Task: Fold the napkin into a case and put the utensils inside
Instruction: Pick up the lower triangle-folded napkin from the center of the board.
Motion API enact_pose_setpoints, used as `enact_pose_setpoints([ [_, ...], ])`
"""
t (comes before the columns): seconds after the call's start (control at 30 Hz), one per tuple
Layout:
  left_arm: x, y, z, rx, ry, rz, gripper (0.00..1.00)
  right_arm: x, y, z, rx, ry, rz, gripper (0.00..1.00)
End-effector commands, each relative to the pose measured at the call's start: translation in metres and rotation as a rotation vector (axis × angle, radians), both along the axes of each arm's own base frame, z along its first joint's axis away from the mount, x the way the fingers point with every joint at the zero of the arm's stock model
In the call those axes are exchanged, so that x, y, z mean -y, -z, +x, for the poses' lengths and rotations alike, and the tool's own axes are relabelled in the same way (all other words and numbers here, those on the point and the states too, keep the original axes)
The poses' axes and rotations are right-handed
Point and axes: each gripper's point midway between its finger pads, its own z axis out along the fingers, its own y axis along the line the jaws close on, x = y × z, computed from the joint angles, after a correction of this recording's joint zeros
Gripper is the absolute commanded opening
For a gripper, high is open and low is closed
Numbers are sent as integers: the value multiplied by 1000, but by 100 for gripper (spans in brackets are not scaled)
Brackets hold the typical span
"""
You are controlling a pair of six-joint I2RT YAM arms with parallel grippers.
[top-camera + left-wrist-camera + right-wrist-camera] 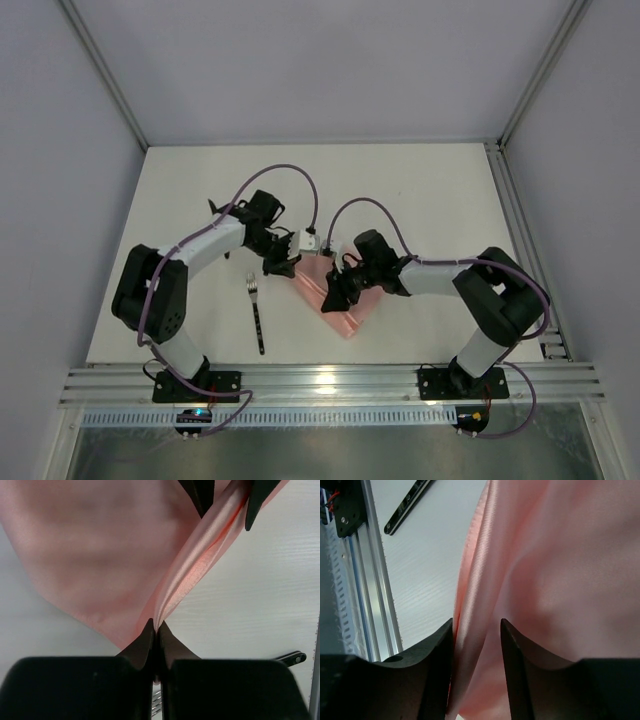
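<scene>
Napkin [345, 315], one, pinched in left jaws; one fork [256, 315] nearby.

The left arm [205, 245] rises from its base at the near left, bends at the elbow and reaches far and right toward the middle. Its wrist tips down, so the left gripper [280, 262] points down and to the right. That gripper's two fingers [145, 645] are pressed together, with a fold of the napkin [100, 555] pinched at their tips. The right arm [440, 278] mirrors this from the near right, its forearm stretching left. The right gripper [335, 290] sits low, close beside the left one, and its fingers [440, 650] stand apart with cloth running loosely between them.
</scene>
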Motion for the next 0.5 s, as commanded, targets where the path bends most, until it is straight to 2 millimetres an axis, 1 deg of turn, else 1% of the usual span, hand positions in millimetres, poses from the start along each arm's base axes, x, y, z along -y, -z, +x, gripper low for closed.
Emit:
enact_pose_setpoints([
  [0.0,6,-13,4,-26,-33,-17,0,4,-10,9,56,51,-10,46],
  [0.03,6,-15,5,-23,-41,-15,0,9,-7,5,49,61,-22,47],
  [0.07,4,-14,5,-22,-51,-8,0,12,-7,8,71,85,-32,51],
  [0.1,5,-15,7,-15,-59,-11,0,14,-12,9,90,96,-27,52],
  [0.13,5,-14,7,-26,-76,-9,0,17,-8,4,72,112,-40,53],
  [0.17,5,-14,7,-31,-82,-8,0,19,-7,6,82,138,-54,55],
  [0.23,6,-14,8,-46,-104,-4,0,20,-7,1,92,146,-56,59],
  [0.33,6,-14,10,-59,-134,9,0,23,-11,-2,108,172,-55,61],
  [0.4,5,-14,11,-79,-168,18,0,21,-14,-6,122,172,-50,62],
  [0.43,6,-14,12,-78,-168,17,0,22,-14,-5,126,180,-52,62],
  [0.47,5,-13,12,-90,-186,23,0,19,-14,-9,124,173,-54,62],
])
